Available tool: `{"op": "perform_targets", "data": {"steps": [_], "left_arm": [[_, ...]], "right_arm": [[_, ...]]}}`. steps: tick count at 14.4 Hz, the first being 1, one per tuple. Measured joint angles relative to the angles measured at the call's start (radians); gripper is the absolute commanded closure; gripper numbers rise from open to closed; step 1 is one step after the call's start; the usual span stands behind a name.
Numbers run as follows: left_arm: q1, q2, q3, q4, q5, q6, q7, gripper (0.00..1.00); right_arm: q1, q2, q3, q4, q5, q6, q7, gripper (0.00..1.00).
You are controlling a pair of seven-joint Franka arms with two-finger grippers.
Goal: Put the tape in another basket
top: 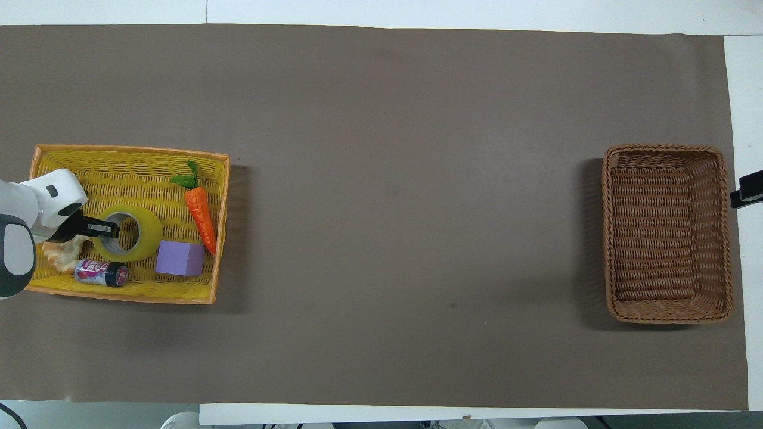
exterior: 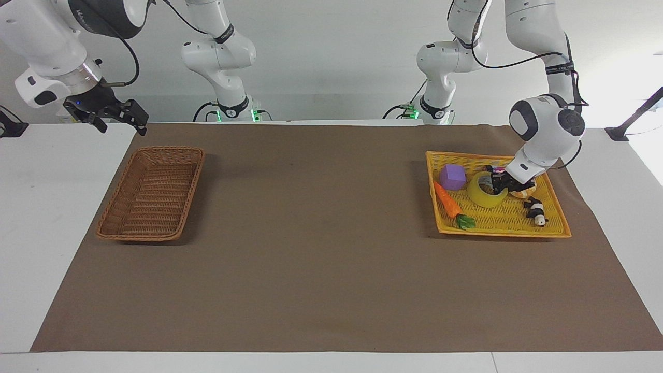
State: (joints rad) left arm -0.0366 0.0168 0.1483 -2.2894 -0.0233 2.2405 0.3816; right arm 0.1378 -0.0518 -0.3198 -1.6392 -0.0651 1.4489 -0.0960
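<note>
The yellow tape roll (exterior: 484, 196) (top: 146, 235) is in the bright yellow tray (exterior: 502, 233) (top: 125, 152) at the left arm's end of the table. It is tilted, its rim raised on the gripper's side. My left gripper (exterior: 498, 185) (top: 110, 227) is shut on that rim, one finger inside the core. The dark-brown wicker basket (exterior: 137, 238) (top: 605, 232) stands empty at the right arm's end. My right gripper (exterior: 116, 116) (top: 748, 193) waits in the air over the white table beside that basket.
The yellow tray also holds a purple cube (exterior: 452, 177) (top: 180, 258), a toy carrot (exterior: 448, 201) (top: 201, 213), a drink can (top: 101, 273), a piece of bread (top: 59, 256) and a small panda figure (exterior: 535, 211). Brown cloth (exterior: 321, 233) covers the table between the two baskets.
</note>
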Motion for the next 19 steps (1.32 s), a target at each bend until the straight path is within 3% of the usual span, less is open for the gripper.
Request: {"op": "perform_targets", "data": {"steps": [3,6,10,13,15,19], "left_arm": [[-0.018,0.007,-0.001,0.194,-0.034,-0.225,-0.037,1.00],[-0.168,0.033,-0.006,0.334,-0.116,-0.331,-0.253,1.00],[-0.484,0.066,-0.017,0.374,-0.200,-0.322,-0.596,1.00],[-0.663,0.069,-0.019,0.377,-0.262,-0.223,-0.721,0.99],[-0.723,0.070,-0.019,0.378,-0.278,-0.162,-0.749,0.99],[-0.731,0.070,-0.006,0.379,-0.280,-0.153,-0.753,0.99]], "right_arm": [[0.000,0.000,0.000,0.000,0.000,0.000,0.000,0.00],[0.000,0.000,0.000,0.000,0.000,0.000,0.000,0.00],[0.000,0.000,0.000,0.000,0.000,0.000,0.000,0.00],[0.000,0.000,0.000,0.000,0.000,0.000,0.000,0.00],[0.000,0.000,0.000,0.000,0.000,0.000,0.000,0.00],[0.000,0.000,0.000,0.000,0.000,0.000,0.000,0.00]]}}
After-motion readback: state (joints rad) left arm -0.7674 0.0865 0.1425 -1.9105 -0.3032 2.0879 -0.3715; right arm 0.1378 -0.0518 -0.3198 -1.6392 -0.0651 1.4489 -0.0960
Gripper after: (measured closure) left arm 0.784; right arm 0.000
